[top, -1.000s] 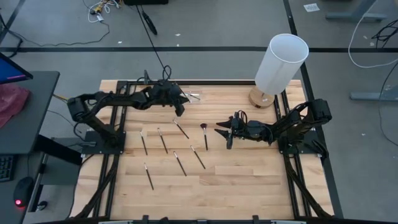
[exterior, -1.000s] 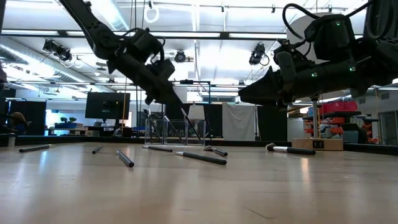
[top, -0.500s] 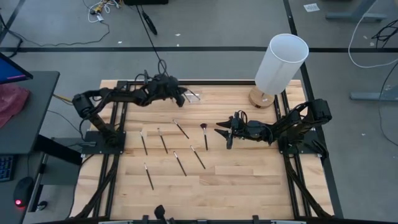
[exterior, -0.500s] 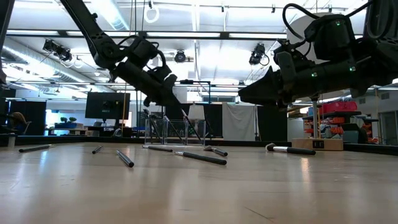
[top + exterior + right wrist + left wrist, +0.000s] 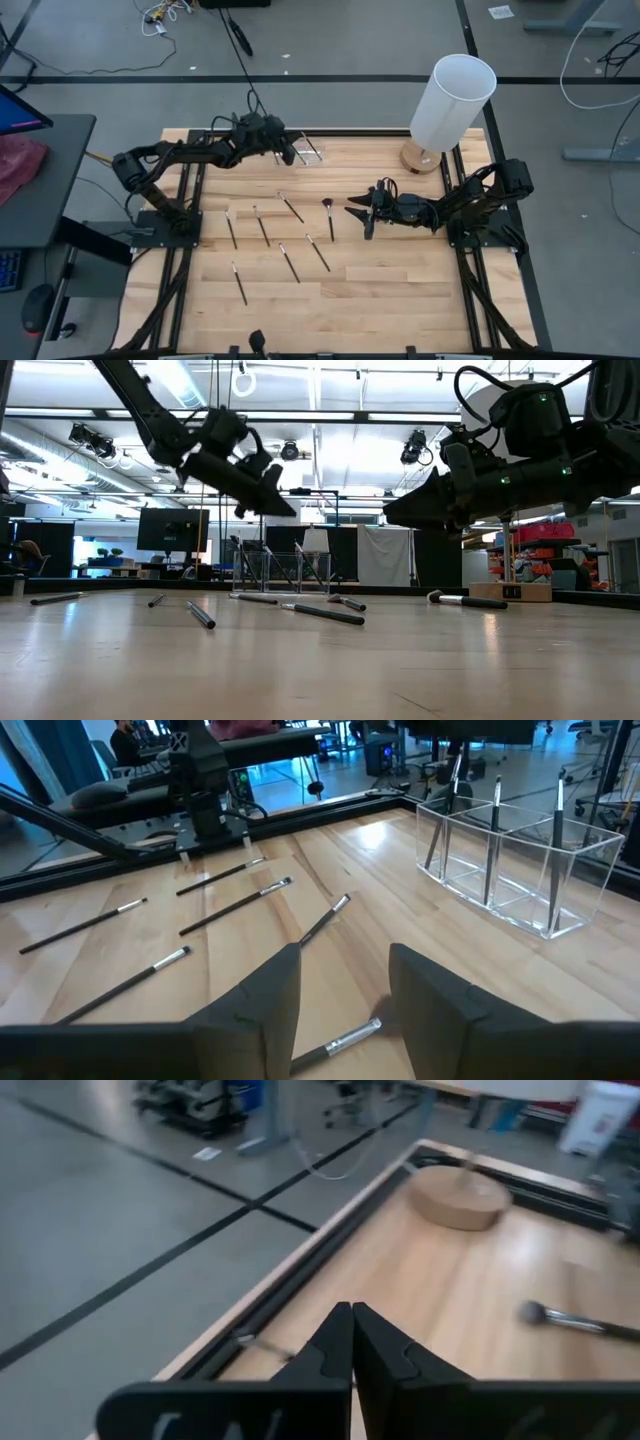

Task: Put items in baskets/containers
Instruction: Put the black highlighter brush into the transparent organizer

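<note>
Left end effector above the clear organiser, right one waiting mid-surface

High view: left end effector (image 5: 283, 152) hangs by the clear organiser (image 5: 308, 153) at the surface's (image 5: 400, 290) far edge, seven brushes (image 5: 291, 208) lying loose mid-surface; low view: its fingers together, seemingly empty; left wrist view: tips pressed shut; right wrist view: right end effector (image 5: 345, 982) fingers apart, empty, near a brush; three brushes stand in the organiser.

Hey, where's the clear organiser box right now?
In the high view the clear organiser box sits at the table's far edge, just beside the left gripper, left of the white cylinder.
</note>
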{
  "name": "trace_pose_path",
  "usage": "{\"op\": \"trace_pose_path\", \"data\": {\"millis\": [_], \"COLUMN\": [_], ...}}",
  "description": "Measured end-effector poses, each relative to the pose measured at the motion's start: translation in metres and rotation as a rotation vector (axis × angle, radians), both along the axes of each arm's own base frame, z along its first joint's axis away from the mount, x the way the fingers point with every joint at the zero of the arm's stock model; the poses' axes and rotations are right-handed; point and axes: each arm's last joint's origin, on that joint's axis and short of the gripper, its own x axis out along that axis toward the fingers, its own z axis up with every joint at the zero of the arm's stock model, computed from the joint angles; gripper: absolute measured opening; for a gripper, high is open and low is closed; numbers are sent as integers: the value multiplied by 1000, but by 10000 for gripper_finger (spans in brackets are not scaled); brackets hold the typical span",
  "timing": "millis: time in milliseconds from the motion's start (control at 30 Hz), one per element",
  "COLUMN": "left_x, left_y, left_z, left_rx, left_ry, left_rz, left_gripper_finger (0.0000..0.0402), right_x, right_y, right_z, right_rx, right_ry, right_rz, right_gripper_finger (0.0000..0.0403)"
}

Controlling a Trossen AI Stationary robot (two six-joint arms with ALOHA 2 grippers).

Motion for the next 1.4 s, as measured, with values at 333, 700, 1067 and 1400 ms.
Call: {"op": "trace_pose_path", "data": {"millis": [333, 700, 1067, 1400], "left_x": [9, 32, 26, 9], "left_y": [-85, -188, -214, -223], "left_z": [36, 20, -29, -59], "left_rx": [110, 124, 21, -35], "left_ry": [135, 192, 153, 95], "left_rz": [-102, -143, -5, 27], "left_gripper_finger": [2, 2, 2, 3], "right_x": [0, 7, 44, 74], "right_y": [3, 15, 34, 35], "right_z": [-3, -4, 5, -8], "right_rx": [25, -47, 36, 100], "right_ry": [27, 100, 416, 398], "right_rz": [70, 108, -46, -207], "right_gripper_finger": [155, 156, 201, 224]}}
